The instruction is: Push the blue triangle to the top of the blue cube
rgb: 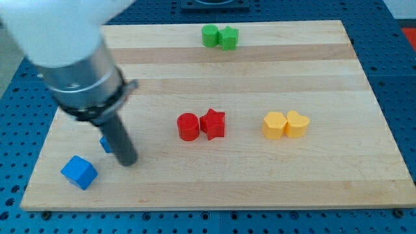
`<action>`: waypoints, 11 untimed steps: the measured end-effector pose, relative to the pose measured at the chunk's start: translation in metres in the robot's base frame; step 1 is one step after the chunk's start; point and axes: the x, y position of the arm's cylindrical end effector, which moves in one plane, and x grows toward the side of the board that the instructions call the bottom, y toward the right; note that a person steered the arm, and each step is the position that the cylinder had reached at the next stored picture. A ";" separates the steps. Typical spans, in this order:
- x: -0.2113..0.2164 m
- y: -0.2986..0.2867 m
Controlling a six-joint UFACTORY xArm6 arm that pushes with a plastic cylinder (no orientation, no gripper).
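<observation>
The blue cube [79, 172] lies near the board's bottom left corner. The blue triangle [104, 143] is mostly hidden behind the dark rod; only a small blue edge shows at the rod's left side, up and right of the cube. My tip [128, 162] rests on the board just right of the triangle and right of the cube. The arm's grey and white body fills the view's top left.
A red cylinder [188, 126] and a red star [213, 123] touch at the board's middle. Two yellow blocks [286, 125] sit side by side to their right. Two green blocks [219, 36] sit at the top edge. The wooden board [260, 182] lies on a blue perforated table.
</observation>
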 end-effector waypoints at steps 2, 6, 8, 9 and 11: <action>-0.039 0.013; -0.016 -0.044; 0.004 -0.056; 0.004 -0.050; 0.004 -0.029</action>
